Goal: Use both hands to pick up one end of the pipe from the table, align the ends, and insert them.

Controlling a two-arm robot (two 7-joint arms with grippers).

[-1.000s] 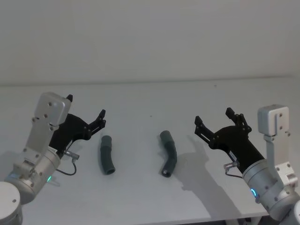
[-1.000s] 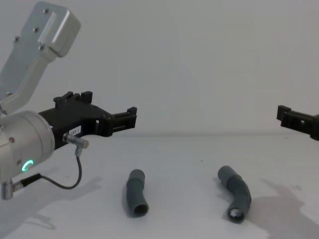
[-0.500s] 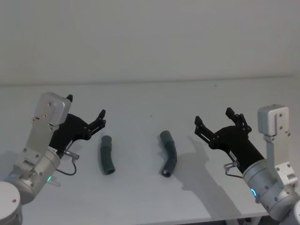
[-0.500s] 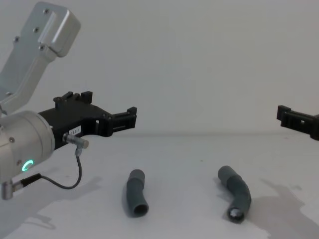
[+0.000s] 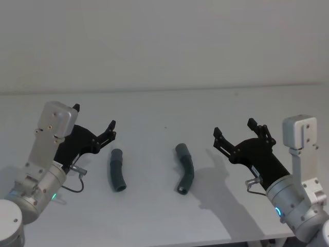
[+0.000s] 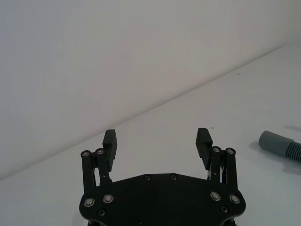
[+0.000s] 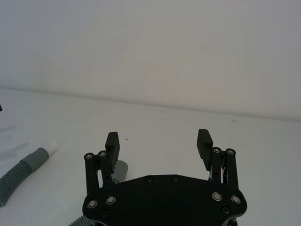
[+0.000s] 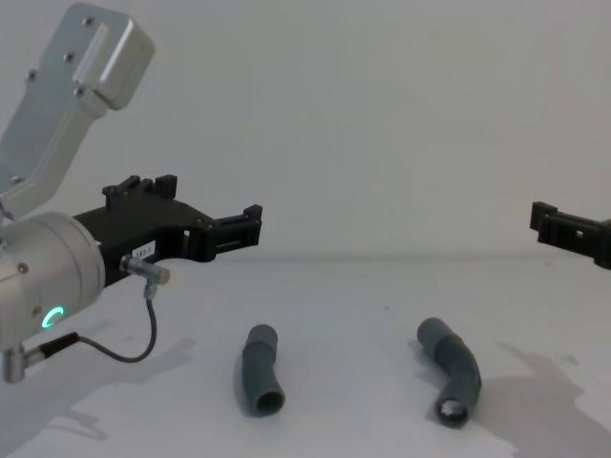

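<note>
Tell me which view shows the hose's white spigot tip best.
Right wrist view: the white spigot tip shows side-on, distinct from its grey cuff. Chest view shows it nearly end-on, as a pale spot; head view barely shows it.

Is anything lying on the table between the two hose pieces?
No. In the head view, the stretch of table between the left hose piece and the right hose piece is bare.

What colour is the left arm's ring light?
Green; the ring light shows best in the chest view.
</note>
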